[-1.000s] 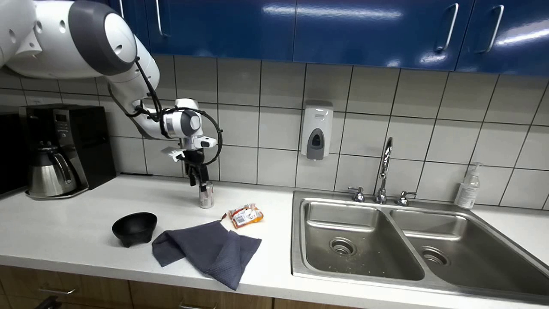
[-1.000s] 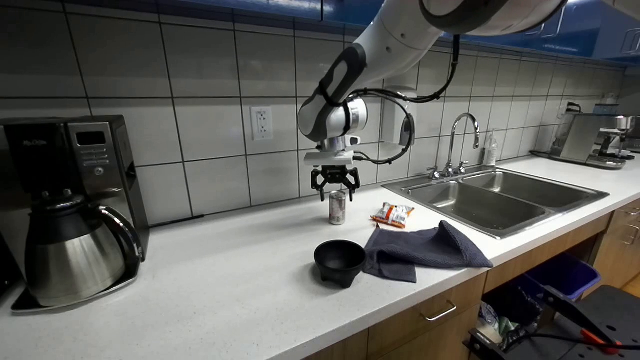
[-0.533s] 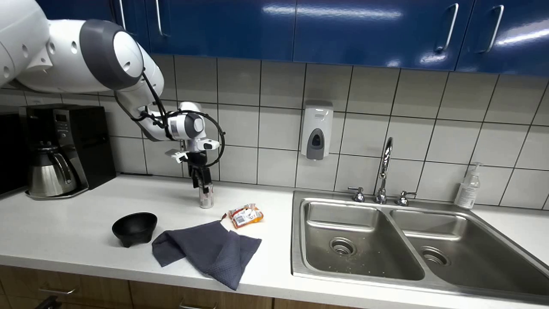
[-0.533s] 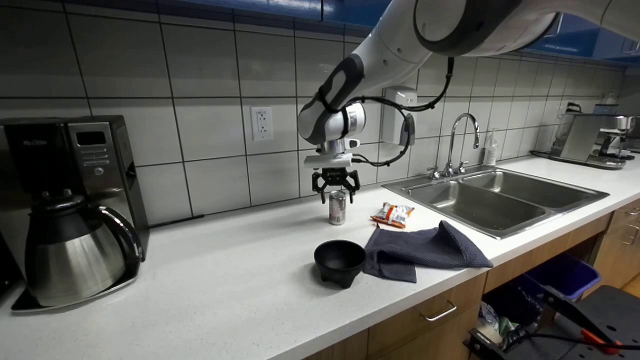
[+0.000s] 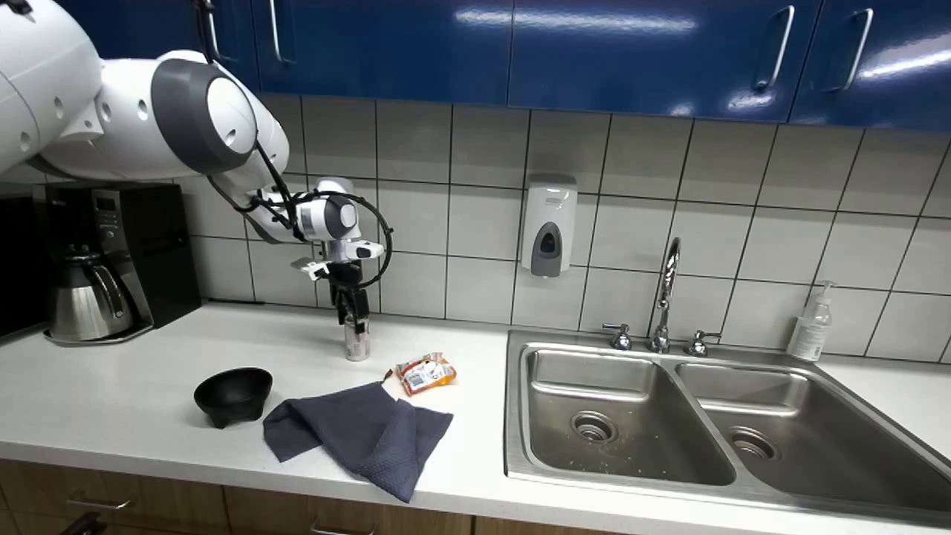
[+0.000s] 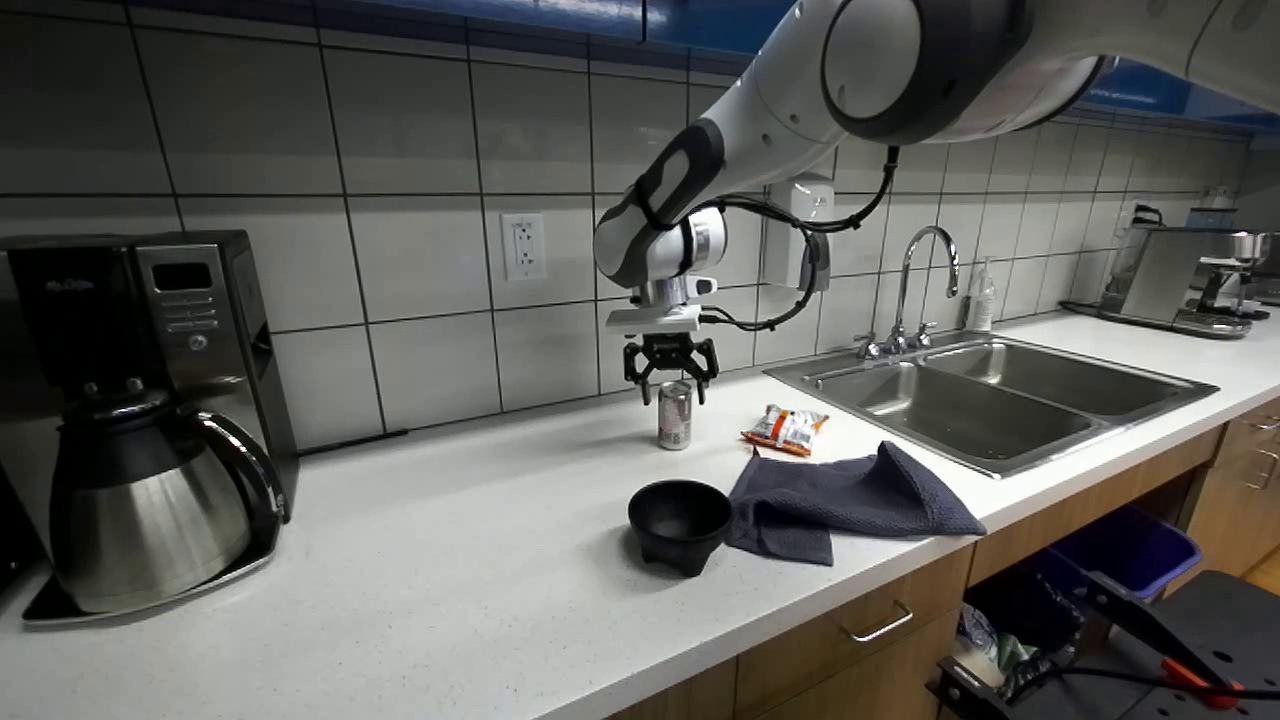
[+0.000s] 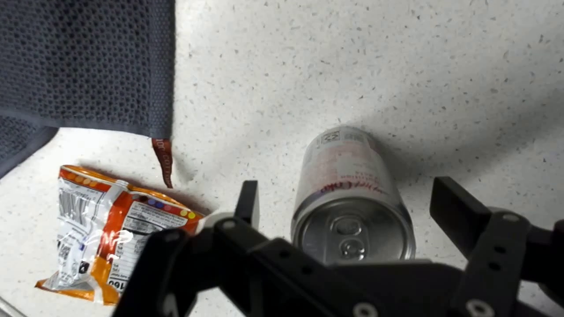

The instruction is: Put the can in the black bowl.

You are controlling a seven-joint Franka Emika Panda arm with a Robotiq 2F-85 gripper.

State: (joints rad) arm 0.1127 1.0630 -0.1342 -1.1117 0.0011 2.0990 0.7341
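Observation:
The silver can (image 5: 357,346) stands upright on the counter in both exterior views (image 6: 675,422). In the wrist view the can (image 7: 348,176) shows its lid and pull tab between the two fingers. My gripper (image 6: 674,393) points down and is open at the height of the can's upper part. In the wrist view the gripper (image 7: 344,204) has a gap to the can on each side. The black bowl (image 5: 234,397) stands on short feet nearer the counter's front edge, also in the other exterior picture (image 6: 680,525). No contents show in it, and the wrist view does not include it.
An orange snack packet (image 6: 786,430) lies beside the can, close to a finger in the wrist view (image 7: 101,229). A dark grey towel (image 5: 364,431) lies next to the bowl. A coffee maker (image 6: 150,420) and a sink (image 5: 624,416) flank the work area. The tiled wall stands behind.
The arm's upper links have come down. In an exterior view the gripper has shifted slightly right, over the can. It stays open. The can, bowl, packet and towel have not moved.

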